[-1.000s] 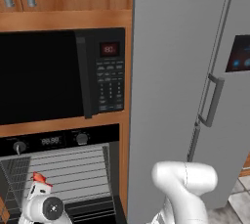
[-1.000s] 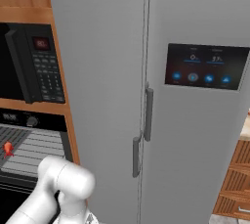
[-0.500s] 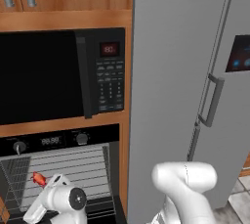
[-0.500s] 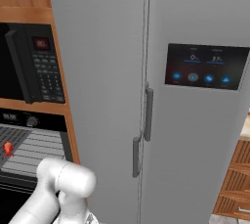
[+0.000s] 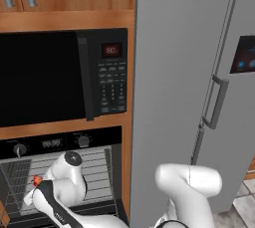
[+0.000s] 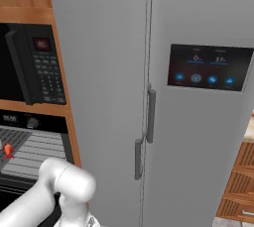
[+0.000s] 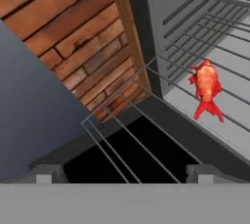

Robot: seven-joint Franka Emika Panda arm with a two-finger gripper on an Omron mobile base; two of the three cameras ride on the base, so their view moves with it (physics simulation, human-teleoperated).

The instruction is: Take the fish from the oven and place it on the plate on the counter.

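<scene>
The jaws are seen standing wide apart, nothing held between them, with the two finger tips [image 7: 48, 173] rising at the bottom of the hand view. Just beyond them, the wire rack [image 7: 146, 120] of the oven [image 5: 99, 145] is seen drawn out over the dark opening. The fish [image 7: 207, 89] is found lying on the rack farther in (tail toward the camera), clear of the jaws. In the left base view the fish [image 5: 37, 179] is partly hidden by the arm's wrist. A brick wall [image 7: 68, 32] is seen beside the oven; above it sits the microwave [image 5: 60, 75], and the grey refrigerator [image 6: 149, 97] stands alongside.
</scene>
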